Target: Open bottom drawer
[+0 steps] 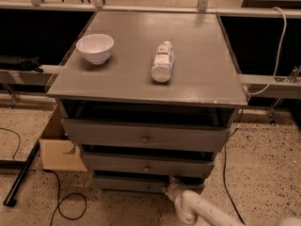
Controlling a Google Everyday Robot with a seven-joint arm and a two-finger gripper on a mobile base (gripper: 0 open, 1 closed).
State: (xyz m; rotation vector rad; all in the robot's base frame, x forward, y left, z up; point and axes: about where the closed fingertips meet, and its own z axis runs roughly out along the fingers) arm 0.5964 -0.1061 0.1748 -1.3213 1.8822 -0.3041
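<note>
Pincer (170, 187): held low against the right part of the bottom drawer (127, 183) front, just beside its knob (148, 188); it is half open and closing. Bottom drawer: set lowest in the grey cabinet, under two larger drawers. Worktop (202, 51): white bowl (95, 47) and plastic bottle (162, 61), the latter laid on its side.
</note>
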